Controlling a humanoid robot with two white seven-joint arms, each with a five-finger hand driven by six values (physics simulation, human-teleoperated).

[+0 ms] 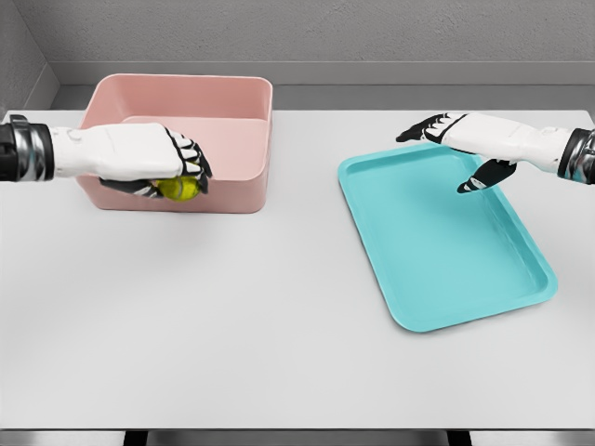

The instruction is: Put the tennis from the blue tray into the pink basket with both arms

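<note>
Fingers (191, 158) of the left hand (153, 160) curl over a yellow-green tennis ball (178, 190), clasping it from above, while you watch from the head camera. The ball sits under the knuckles and against the palm, with only its lower half showing below the dark fingertips; its upper part is hidden by the hand. Hand and ball appear in front of the pink basket's (237, 190) near wall, around its middle, and you cannot tell from this single view whether the ball is over the basket's opening or short of it. The hand also covers part of the basket's front rim.

Across the white table (232, 316), the right hand (460, 139) hangs over the far end of the blue tray (446, 269), fingers spread and loose, gripping nothing; its thumb points down toward the tray floor. Both forearms are cut off at the picture's edges, at the metal wrist cuffs.

Count for yourself: one ball, one basket, one tray, two hands. Basket and tray stand well apart, basket far left, tray right and angled.
</note>
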